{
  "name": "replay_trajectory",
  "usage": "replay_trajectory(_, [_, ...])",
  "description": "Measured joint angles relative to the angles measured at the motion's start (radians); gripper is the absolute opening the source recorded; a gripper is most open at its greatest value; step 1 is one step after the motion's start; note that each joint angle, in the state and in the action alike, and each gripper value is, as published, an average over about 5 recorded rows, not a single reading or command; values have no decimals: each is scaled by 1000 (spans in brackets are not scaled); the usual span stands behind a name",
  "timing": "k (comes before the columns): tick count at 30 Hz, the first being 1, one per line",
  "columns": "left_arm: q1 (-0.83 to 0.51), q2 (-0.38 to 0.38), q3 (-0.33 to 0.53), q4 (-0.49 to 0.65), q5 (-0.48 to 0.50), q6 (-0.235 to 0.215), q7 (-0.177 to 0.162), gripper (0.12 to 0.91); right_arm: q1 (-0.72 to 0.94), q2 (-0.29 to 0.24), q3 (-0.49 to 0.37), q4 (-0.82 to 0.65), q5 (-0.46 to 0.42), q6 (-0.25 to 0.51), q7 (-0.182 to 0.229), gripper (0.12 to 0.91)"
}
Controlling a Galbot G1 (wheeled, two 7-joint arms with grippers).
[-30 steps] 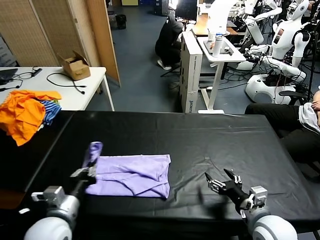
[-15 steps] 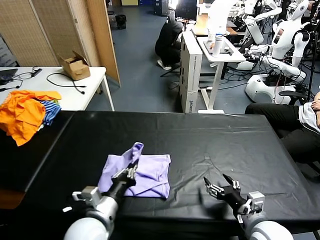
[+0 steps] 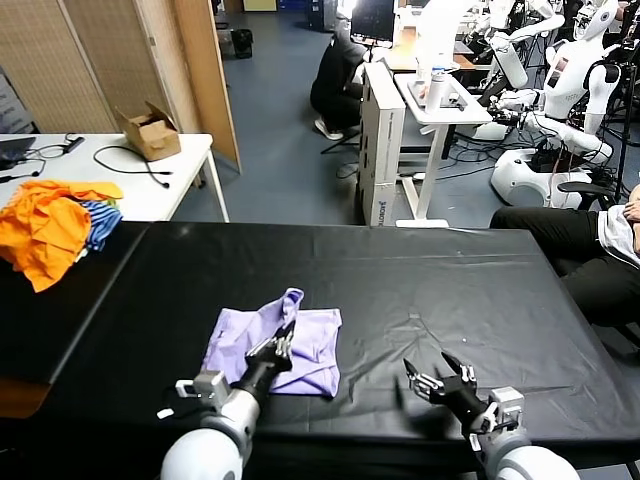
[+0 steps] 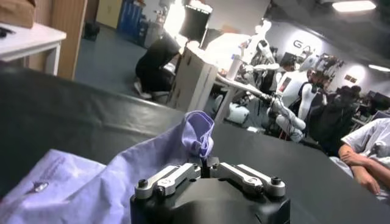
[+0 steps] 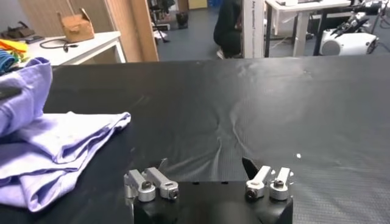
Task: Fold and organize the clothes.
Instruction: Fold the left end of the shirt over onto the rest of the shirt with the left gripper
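Observation:
The lavender T-shirt (image 3: 315, 345) lies partly folded on the black table (image 3: 400, 270), left of the middle near the front. My left gripper (image 3: 284, 335) is shut on a fold of its left part and holds it lifted over the shirt's middle; the pinched cloth stands up as a peak (image 3: 290, 298). In the left wrist view the cloth (image 4: 198, 131) rises from between the closed fingers. My right gripper (image 3: 437, 376) is open and empty just above the table, to the right of the shirt. The right wrist view shows the shirt (image 5: 55, 143) off to one side.
A heap of orange and blue-striped garments (image 3: 50, 225) lies at the table's far left. A white side table (image 3: 110, 170) with a cardboard box (image 3: 152, 132) and cables stands behind it. A person (image 3: 590, 235) sits at the right edge.
My left gripper has carried the shirt's left part from the far left rightward over the shirt, making it narrower. The right gripper has shifted slightly left and nearer.

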Motion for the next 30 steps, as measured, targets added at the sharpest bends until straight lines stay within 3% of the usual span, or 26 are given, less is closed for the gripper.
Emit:
replay_trajectory(5, [-5, -9, 11, 26, 32, -6, 11, 187, 14, -16, -14, -2, 5, -12, -12, 907])
replay_trajectory(7, [-7, -15, 18, 34, 51, -9, 12, 238, 24, -25, -22, -6, 5, -11, -22, 907])
replay_trajectory(13, [-16, -42, 44, 58, 82, -20, 23, 591, 65, -51, -62, -17, 35, -11, -48, 907])
replay_trajectory(18, [-23, -52, 43, 44, 84, -33, 30, 858, 108, -84, -115, 10, 128, -35, -58, 907])
replay_trajectory(23, [-20, -18, -9, 1, 101, -65, 33, 905, 165, -114, -196, 41, 183, -46, -59, 907])
replay_trajectory(30, [0, 36, -96, -21, 124, -81, 23, 907, 279, -99, -351, -5, 187, -41, -8, 907])
